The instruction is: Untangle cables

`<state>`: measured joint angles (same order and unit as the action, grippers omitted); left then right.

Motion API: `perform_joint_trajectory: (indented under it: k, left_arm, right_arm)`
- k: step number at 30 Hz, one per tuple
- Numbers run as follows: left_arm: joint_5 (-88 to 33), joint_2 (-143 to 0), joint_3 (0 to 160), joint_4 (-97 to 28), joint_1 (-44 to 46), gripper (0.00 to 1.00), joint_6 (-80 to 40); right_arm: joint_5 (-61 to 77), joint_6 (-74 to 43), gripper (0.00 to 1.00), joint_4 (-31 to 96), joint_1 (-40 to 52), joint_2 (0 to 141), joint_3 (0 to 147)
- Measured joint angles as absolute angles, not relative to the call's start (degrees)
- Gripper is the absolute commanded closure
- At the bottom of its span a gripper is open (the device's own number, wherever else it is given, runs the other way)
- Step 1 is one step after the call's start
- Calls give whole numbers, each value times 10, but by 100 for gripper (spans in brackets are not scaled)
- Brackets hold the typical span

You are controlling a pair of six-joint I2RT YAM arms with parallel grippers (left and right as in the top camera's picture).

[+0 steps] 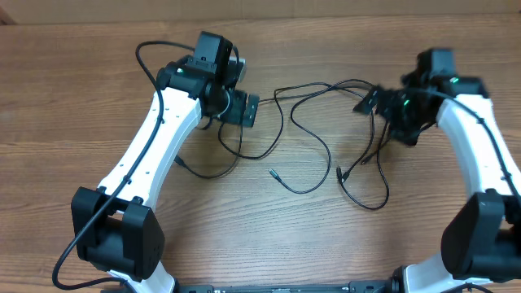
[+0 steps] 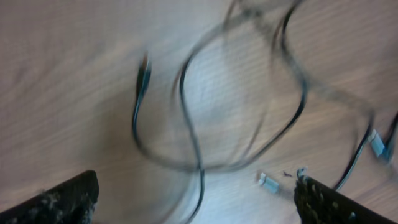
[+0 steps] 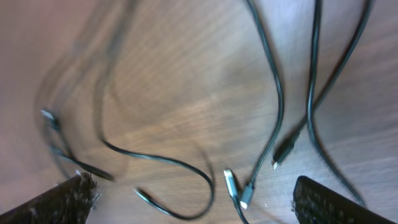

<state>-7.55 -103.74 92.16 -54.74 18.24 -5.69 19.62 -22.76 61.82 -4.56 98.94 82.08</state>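
Black and skinny, the cables (image 1: 309, 190) lie in loose, overlapping loops across the middle of the wooden table (image 1: 81, 106), between the two arms. The whole sprawl runs left to right, and a few free plug ends point back toward the robot's side. The left pincer (image 1: 251, 110) hangs over the left end of the mess and the right pincer (image 1: 368, 102) over the right end, both spread wide with nothing in them. If it were me, I'd grab a single strand close to a free plug, well away from any crossing, then lift a little and draw it outward along its own run so it slides over the others. Both wrist views are smeary, so I can't tell which strand lies on top.
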Motion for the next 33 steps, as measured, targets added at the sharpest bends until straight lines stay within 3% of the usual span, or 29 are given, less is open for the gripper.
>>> perform_joint_trajectory:
  k: [2,3,5,10,11,13,14,16,23,25,26,27,29,31,33]
  left_arm:
    - [-99,-1037,921,-509,182,0,-75]
    - [-117,-1037,921,-492,182,27,-84]
    - [-153,-1037,921,-470,182,96,-98]
    - [-198,-1037,921,-406,184,96,-138]
    - [-197,-1037,921,-402,189,90,-152]
    - [-179,-1038,921,-398,201,64,-176]
    - [-164,-1039,921,-396,211,42,-185]
    - [-136,-1043,921,-389,234,22,-195]
    - [-25,-1112,921,-349,321,20,-211]
    - [-8,-1137,921,-329,328,22,-211]
    - [-1,-1153,921,-320,330,32,-211]
    - [4,-1166,921,-317,333,62,-211]
    - [11,-1197,921,-309,333,85,-216]
    - [11,-1219,921,-312,333,96,-215]
    - [2,-1232,921,-330,333,96,-215]
  right_arm:
    - [186,-224,0,636,-63,988,861]
    - [185,-224,0,638,-70,988,867]
    - [178,-224,0,645,-95,988,871]
    - [169,-224,0,652,-162,988,869]
    - [165,-224,0,651,-171,988,869]
    - [163,-224,0,651,-179,988,869]
    - [163,-224,0,650,-180,988,869]
    - [163,-224,0,650,-180,988,869]
    - [163,-224,0,649,-180,988,869]
    - [163,-224,0,649,-180,988,869]
    - [162,-224,0,649,-180,988,869]
    - [162,-224,0,649,-180,988,869]
    - [163,-224,0,649,-180,988,869]
    - [163,-224,0,649,-180,988,869]
    - [163,-224,0,649,-180,988,869]
